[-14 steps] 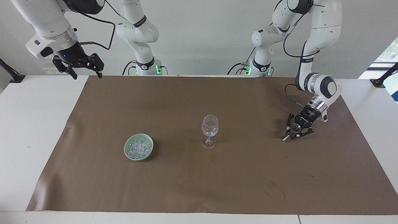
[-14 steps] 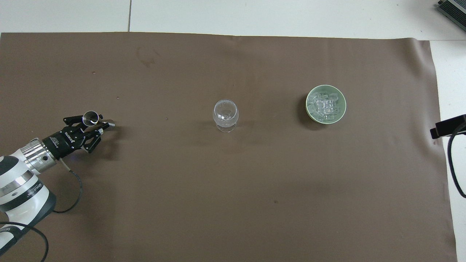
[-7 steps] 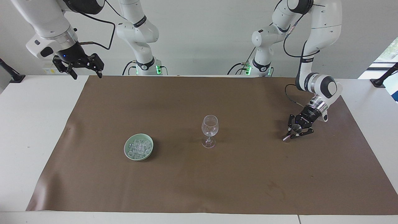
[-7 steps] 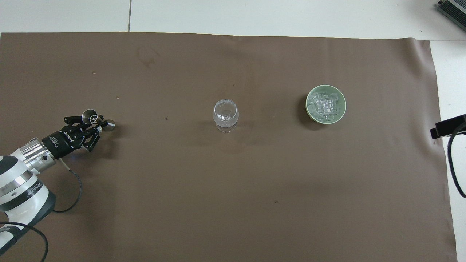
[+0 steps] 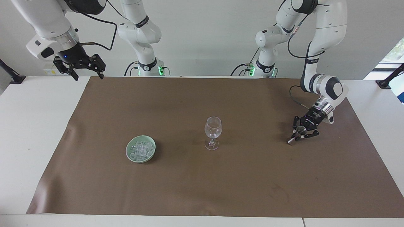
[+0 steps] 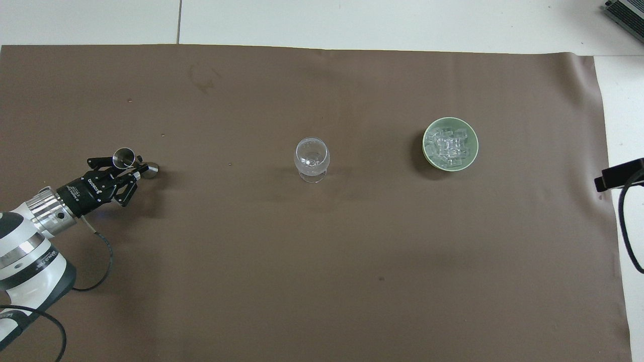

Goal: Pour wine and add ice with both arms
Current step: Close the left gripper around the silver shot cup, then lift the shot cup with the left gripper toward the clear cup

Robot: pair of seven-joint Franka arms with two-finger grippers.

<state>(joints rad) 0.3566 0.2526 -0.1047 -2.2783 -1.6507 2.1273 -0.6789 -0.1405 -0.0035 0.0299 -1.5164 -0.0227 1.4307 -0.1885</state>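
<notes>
Though clear-pathed: wine glass [image 5: 213,132], ice [image 5: 140,149]

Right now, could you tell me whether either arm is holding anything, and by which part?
The left end effector is shut on a small metal measuring cup, gripping its narrow middle. The right end effector is open and holds nothing.

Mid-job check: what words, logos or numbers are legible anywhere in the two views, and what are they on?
White lettering on the body of the left pincer, which grips the jigger: too small to read.
Light lettering on the left arm, on its dark band: blurred, unreadable.
No text on the wine glass, bowl or mat.
</notes>
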